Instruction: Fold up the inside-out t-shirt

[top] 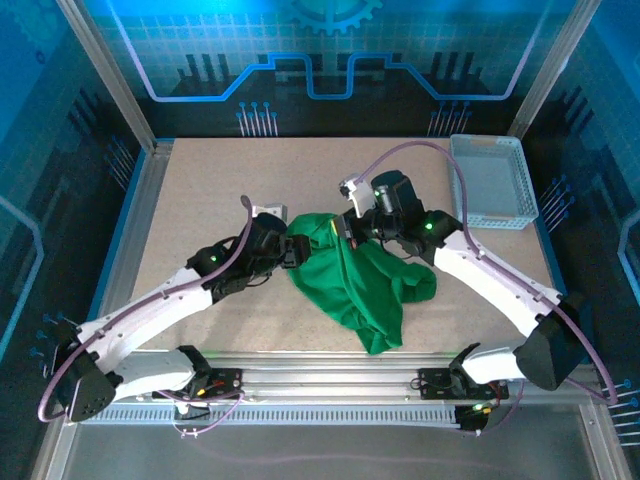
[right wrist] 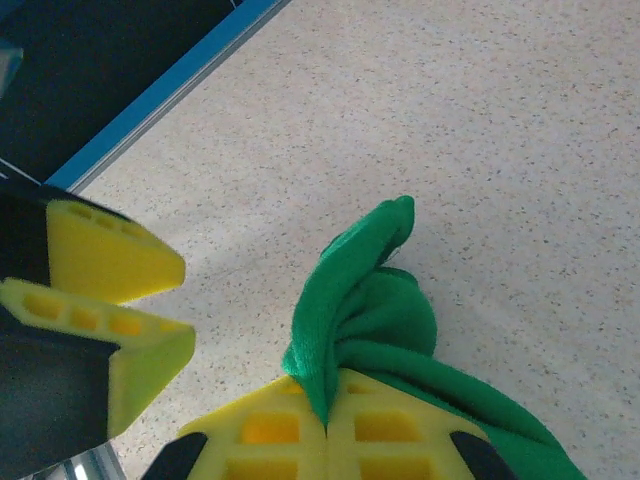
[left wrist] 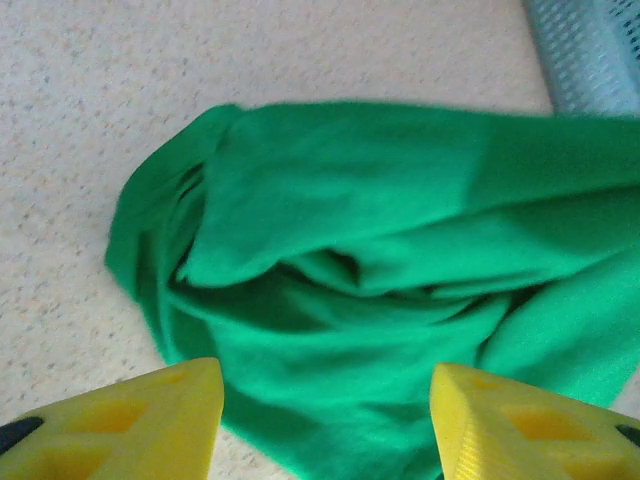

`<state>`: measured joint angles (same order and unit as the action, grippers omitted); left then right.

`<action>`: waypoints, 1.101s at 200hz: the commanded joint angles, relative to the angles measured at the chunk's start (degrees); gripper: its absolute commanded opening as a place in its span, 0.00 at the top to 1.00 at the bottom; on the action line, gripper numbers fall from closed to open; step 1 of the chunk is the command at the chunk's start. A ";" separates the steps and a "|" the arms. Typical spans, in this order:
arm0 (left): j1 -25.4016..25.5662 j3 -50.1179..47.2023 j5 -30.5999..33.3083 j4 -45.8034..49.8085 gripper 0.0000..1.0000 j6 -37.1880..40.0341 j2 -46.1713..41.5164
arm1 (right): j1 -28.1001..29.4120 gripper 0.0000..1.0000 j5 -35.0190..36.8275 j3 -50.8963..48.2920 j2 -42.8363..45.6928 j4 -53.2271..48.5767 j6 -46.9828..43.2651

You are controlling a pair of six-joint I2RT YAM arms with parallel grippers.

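The bright green t-shirt (top: 362, 282) lies crumpled at the middle of the table, its upper edge lifted between the two grippers. My right gripper (top: 347, 230) is shut on a bunched fold of the t-shirt (right wrist: 372, 300), and the cloth pokes up from between its closed yellow fingers (right wrist: 270, 425). My left gripper (top: 296, 248) is open right at the shirt's left edge. Its two yellow fingers (left wrist: 150, 420) stand wide apart, with the t-shirt (left wrist: 380, 250) lying loose ahead of and below them. No tag shows.
A light blue mesh basket (top: 490, 180) stands at the back right of the speckled table (top: 200, 190), and its corner (left wrist: 595, 50) shows in the left wrist view. A blue-edged metal frame borders the table. The left gripper's fingers (right wrist: 115, 265) are close beside the right gripper.
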<state>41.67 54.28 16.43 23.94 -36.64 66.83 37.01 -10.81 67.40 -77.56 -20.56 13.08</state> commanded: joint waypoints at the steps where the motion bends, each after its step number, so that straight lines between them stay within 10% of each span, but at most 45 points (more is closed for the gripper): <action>1: -0.51 0.13 0.32 -2.67 0.42 -2.84 5.90 | 1.68 1.00 -1.50 -0.52 1.83 2.74 0.64; 63: -3.28 -0.32 -4.64 -11.67 0.34 -3.91 14.08 | 3.39 1.00 -2.93 -1.42 4.65 3.22 0.19; 138: -4.13 1.39 -9.20 -15.58 0.69 -0.56 18.26 | 3.66 1.00 -2.27 -4.48 5.16 6.50 2.08; 197: -4.63 0.22 -2.73 -14.54 0.59 0.78 18.91 | 3.50 1.00 -3.70 -5.20 5.62 6.65 1.64; 220: -6.48 0.34 -3.30 -14.85 0.75 1.98 19.35 | 3.41 1.00 -4.19 -5.96 6.01 7.37 1.78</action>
<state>37.19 54.24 10.96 8.71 -36.97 86.43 39.86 -12.82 62.35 -73.56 -16.03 14.20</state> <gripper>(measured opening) 0.320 0.058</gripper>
